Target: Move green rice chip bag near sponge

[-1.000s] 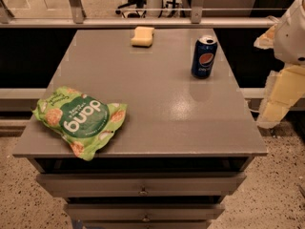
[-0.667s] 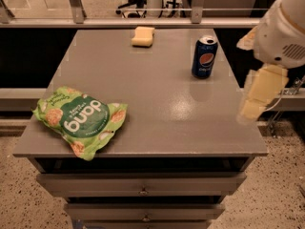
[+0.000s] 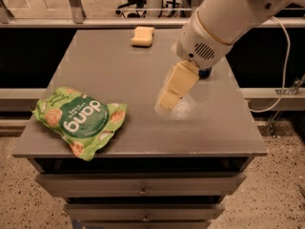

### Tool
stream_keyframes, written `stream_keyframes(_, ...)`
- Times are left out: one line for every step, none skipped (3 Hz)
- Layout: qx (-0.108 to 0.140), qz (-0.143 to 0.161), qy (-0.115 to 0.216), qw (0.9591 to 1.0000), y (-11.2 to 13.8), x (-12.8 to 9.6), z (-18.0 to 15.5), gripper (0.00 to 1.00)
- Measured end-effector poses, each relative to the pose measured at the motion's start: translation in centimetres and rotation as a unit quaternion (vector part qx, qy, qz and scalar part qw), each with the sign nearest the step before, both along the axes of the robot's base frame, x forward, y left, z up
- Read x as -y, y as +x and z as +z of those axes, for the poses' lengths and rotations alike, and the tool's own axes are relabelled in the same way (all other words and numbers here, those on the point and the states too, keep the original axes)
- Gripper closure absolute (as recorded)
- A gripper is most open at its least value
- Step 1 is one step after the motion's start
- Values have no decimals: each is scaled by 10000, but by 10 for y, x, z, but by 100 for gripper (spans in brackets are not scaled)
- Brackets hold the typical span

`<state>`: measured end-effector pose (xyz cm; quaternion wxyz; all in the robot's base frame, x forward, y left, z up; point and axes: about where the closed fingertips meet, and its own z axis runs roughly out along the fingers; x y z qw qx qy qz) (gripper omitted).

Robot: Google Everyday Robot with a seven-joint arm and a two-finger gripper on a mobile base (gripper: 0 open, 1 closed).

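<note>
While the green rice chip bag [image 3: 80, 120] lies flat at the front left corner of the grey desk [image 3: 119, 75], the tool [image 3: 167, 99] hangs over the middle of the surface, a little right of centre and well apart from the bag. The tool points down and to the left from the thick white arm [image 3: 224, 18], which comes in from the upper right. The tool is fully open.

The bag's left end sits close to the desk's left edge, and its lower corner reaches the front edge, seeming to lap just over it. The sponge [image 3: 143, 36] rests near the far edge, about midway along it, well apart from the bag. Between bag and sponge runs a broad bare stretch of desk, on the left of the tool.

A blue can [image 3: 205, 72] is mostly hidden behind the arm on the right side of the desk; only a sliver shows beside the tool's base. A pale cable [image 3: 285, 56] hangs beyond the right edge. Drawers [image 3: 143, 185] sit under the front edge.
</note>
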<state>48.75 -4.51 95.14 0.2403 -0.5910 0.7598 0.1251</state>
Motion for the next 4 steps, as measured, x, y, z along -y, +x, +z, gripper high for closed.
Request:
stream_keyframes(0,5,-1,10000,0,0,0,0)
stream_keyframes(-233,97,298,9992,6,-44,-30,0)
stream_keyframes(-600,132,574,9965,17,-85,-58,0)
stream_keyframes(-878,141,869,9922,20,-127,-80,0)
